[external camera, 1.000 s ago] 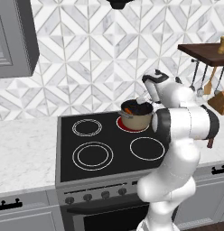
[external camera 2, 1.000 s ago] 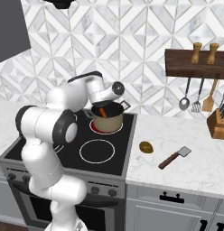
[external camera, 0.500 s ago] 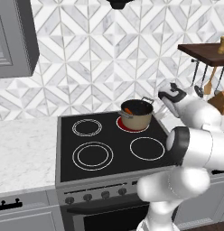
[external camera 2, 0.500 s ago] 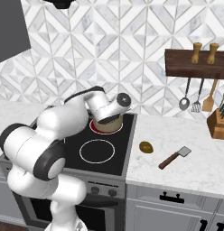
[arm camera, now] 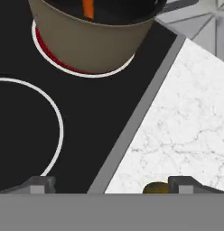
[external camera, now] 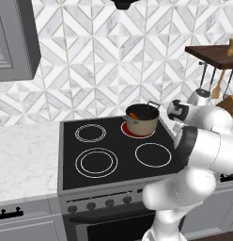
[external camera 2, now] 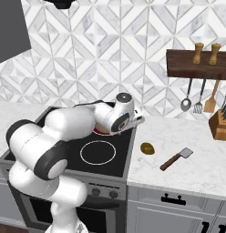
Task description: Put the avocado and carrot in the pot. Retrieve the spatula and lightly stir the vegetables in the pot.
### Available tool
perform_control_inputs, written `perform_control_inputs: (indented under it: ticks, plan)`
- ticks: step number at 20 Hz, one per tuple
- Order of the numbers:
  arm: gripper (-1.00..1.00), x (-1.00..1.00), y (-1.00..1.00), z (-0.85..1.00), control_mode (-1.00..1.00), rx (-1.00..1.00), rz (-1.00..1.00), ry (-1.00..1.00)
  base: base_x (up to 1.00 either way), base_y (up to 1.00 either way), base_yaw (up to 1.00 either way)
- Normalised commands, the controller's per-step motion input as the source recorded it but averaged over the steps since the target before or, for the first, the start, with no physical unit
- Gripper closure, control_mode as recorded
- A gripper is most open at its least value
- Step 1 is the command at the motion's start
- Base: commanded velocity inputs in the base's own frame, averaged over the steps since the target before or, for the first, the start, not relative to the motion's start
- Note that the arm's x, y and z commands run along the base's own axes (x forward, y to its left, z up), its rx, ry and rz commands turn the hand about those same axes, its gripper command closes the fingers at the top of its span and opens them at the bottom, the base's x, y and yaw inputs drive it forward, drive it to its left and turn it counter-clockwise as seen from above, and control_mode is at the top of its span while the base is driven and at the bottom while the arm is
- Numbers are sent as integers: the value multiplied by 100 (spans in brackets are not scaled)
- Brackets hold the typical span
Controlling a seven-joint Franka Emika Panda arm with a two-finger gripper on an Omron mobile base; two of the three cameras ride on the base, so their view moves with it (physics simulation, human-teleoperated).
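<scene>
Simulated kitchen, black stovetop beside white marble counter. Pot on the red-lit back burner at about 1 o'clock of the stovetop in left base view; carrot already inside, orange showing in hand view too. Avocado not yet in: lying on the counter just right of the stove edge, visible as a brownish lump at about 5 o'clock in hand view, just beside one fingertip. Spatula further right on the counter, at about 3 o'clock of the avocado, apart from it. Gripper spread wide, nothing between the tips, hanging over the stove/counter seam. Avocado probably light, firm, rounded and a bit slippery, likely to roll if nudged; best pinched across the middle of its short axis. Spatula likely light and stiff; take by the reddish-brown handle mid-length, grey head left free.
</scene>
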Motion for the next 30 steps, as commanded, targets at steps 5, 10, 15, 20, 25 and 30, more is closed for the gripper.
perform_control_inputs:
  ticks: [5,10,15,20,25,30]
  plan:
    - [-100,6,-74,-46,-100,0,-41,43,0,0,0]
    - [-100,0,-55,-44,-100,0,-18,14,0,0,0]
    - [-100,6,-32,-52,-100,0,-1,0,0,0,0]
    - [-100,17,-10,-41,-100,0,0,0,0,0,0]
    - [-100,-14,-3,-26,-100,0,0,0,0,0,0]
    - [100,-33,0,-8,-100,0,0,-5,0,0,0]
